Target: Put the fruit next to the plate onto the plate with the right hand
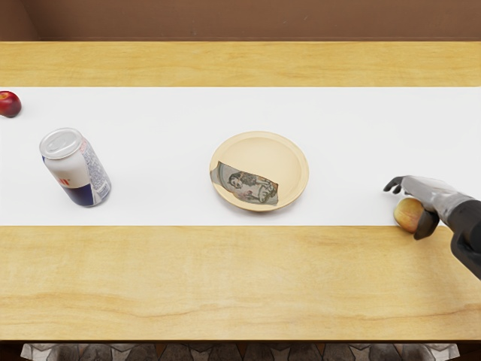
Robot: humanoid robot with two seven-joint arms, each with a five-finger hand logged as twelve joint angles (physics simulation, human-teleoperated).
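A yellow-red apple (407, 214) lies at the right end of the white runner (165, 158), near its front edge. My right hand (413, 201) comes in from the right edge and sits over the apple, thumb on its near side and fingers arched over its far side, not yet closed around it. The apple still rests on the table. The beige plate (294, 162) with a printed picture inside stands in the middle of the runner, well to the left of the hand. The left arm does not show.
A tilted drink can (74, 167) stands at the left on the runner. A small red apple (9, 103) lies at the far left edge. Bare wooden table (225, 278) runs along the front and back of the runner.
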